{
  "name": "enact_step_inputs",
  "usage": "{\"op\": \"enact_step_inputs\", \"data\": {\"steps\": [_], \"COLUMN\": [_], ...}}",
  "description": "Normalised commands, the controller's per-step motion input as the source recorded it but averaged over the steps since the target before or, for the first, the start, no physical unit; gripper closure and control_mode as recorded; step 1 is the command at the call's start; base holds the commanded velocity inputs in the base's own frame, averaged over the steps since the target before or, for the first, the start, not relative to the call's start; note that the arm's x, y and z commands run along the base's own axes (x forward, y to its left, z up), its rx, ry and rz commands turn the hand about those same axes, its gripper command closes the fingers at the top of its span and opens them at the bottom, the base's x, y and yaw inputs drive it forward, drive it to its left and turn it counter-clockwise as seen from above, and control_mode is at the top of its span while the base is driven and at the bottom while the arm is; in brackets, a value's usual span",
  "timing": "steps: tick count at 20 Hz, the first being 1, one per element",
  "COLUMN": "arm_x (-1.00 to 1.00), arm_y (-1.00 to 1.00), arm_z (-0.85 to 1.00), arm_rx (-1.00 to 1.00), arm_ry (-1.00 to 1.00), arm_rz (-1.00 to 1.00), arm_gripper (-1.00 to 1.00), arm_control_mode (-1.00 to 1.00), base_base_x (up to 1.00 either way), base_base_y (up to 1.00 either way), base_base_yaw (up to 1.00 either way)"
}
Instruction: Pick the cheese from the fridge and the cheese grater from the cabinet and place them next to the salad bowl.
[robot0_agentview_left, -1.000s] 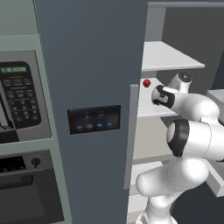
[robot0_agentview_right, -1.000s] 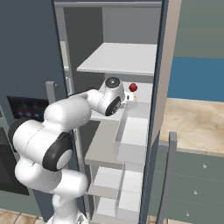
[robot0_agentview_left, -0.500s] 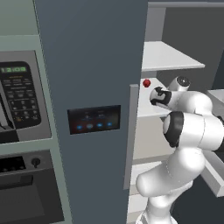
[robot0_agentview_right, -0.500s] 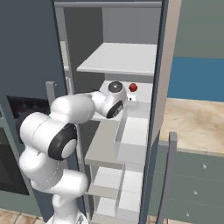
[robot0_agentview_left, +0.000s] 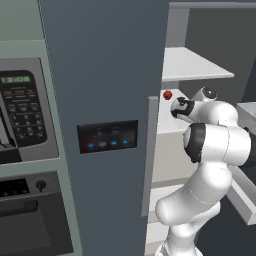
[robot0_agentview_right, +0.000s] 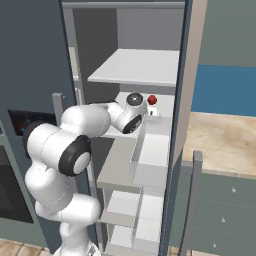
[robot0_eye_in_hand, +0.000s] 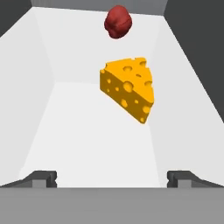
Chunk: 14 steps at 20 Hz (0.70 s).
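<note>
The arm reaches into the open fridge, its hand at the level of a white shelf. The gripper is spread wide and grasps nothing, its fingertips standing far apart at the near edge of the shelf. The cheese, a yellow-orange wedge with holes, lies on that shelf ahead of the gripper, apart from it. A small red item sits farther back, behind the cheese.
</note>
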Motion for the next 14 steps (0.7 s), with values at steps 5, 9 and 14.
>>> {"op": "enact_step_inputs", "data": {"steps": [5, 9, 14], "arm_x": [0.00, 0.08, 0.17], "arm_y": [0.00, 0.00, -0.05], "arm_z": [0.00, 0.00, 0.00], "arm_rx": [0.00, 0.00, 0.00], "arm_ry": [-0.06, 0.00, 0.00], "arm_rz": [0.01, 0.00, 0.00], "arm_gripper": [-1.00, -1.00, -1.00], "arm_control_mode": [-1.00, -1.00, -1.00], "base_base_x": [0.00, 0.00, 0.00], "base_base_y": [0.00, 0.00, 0.00], "base_base_yaw": [0.00, 0.00, 0.00]}}
